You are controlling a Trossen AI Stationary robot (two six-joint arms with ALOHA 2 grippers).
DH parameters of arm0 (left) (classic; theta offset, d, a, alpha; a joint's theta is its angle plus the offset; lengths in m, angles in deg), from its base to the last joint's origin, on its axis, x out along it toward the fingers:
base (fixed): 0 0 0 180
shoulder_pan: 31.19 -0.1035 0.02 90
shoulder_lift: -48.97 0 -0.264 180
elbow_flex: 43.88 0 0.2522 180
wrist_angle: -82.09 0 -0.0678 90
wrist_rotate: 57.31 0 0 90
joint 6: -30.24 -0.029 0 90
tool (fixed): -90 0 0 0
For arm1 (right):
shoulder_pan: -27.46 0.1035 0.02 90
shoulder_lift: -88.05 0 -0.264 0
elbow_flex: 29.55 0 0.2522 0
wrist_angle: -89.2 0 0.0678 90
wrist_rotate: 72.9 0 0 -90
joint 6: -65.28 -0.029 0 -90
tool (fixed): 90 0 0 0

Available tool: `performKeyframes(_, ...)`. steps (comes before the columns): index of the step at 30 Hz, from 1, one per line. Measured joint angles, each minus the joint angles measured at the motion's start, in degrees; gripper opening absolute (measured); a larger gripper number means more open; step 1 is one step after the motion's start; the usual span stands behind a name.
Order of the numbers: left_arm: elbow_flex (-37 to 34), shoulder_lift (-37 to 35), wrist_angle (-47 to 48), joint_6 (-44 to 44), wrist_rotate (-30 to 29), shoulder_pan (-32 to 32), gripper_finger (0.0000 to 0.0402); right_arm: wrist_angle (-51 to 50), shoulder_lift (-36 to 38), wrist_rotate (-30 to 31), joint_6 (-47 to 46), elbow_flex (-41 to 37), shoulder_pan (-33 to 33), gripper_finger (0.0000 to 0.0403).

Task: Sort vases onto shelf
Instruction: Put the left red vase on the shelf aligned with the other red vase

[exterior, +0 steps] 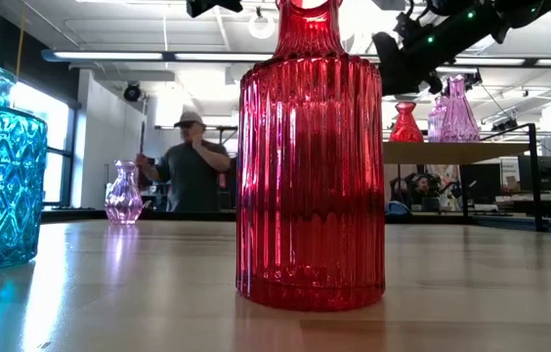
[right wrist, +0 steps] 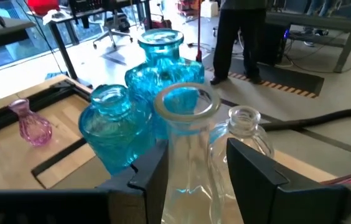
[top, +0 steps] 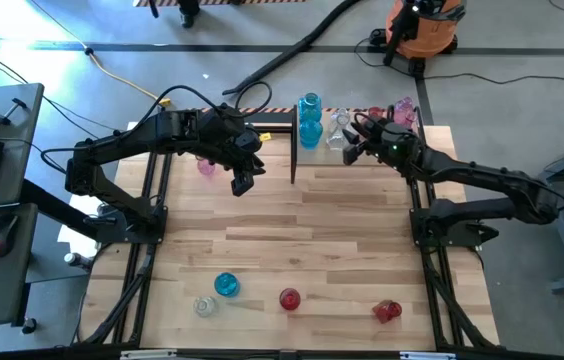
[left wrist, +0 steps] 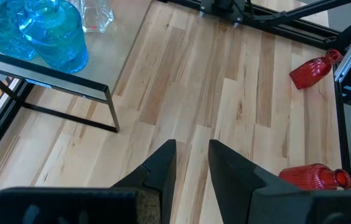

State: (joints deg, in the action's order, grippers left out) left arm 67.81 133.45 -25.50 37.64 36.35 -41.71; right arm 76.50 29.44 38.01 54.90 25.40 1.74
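A clear vase (right wrist: pixel 185 146) stands among the blue ones on the far shelf (top: pixel 357 148).
Right gripper (right wrist: pixel 194 168), part open, is close to it but holds nothing. Left gripper (left wrist: pixel 191 163), narrowly parted, hovers empty left of the shelf.

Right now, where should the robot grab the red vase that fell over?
Probably by the ribbed body of the tipped red vase, coming straight down from above. It lies on its side on the table, so its neck points sideways, and the fat middle gives the open left pincer the broadest hold.
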Motion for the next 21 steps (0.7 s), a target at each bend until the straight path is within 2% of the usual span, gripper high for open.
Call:
performKeyframes(9, 0.0, 0.0, 0.0, 0.0, 0.0, 0.0, 0.0086, -5.0, 2.9, -0.4, -5.8, 0.0, 2.9, 0.0142)
performKeyframes(16, 0.0, 0.0, 0.0, 0.0, 0.0, 0.0, 0.0086, -9.6, 3.2, -5.1, -13.0, 0.0, 6.0, 0.0142)
performKeyframes(21, 0.0, 0.0, 0.0, -0.1, 0.0, 0.0, 0.0086, -9.6, 3.1, -5.4, -16.8, 0.0, 6.9, 0.0140)
